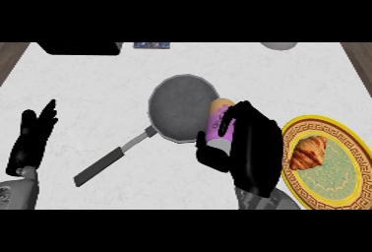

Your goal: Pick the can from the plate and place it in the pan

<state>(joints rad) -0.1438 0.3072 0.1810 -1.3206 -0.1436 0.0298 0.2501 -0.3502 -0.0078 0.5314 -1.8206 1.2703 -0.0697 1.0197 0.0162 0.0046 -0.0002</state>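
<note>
Head view: the can (218,121) is off the plate (351,136) and sits in the right hand (251,147), whose black fingers and thumb curl round its lower half from the right. It is a slim cylinder with a lilac-pink label carrying dark lettering too small to read, an orange end pointing up and away, and a pale end showing near the thumb. It leans slightly and overlaps the right rim of the pan (181,105); whether it touches the rim cannot be told. The pan is round and dark grey, and its long handle (109,160) runs toward the lower left across the white marbled counter (94,78). Just right of the hand lies the plate, green in the middle with a gold and red patterned border, and a croissant (308,152) rests on it. At the view's left edge the left hand (33,140) rests with straight fingers pointing up, holding nothing.
</note>
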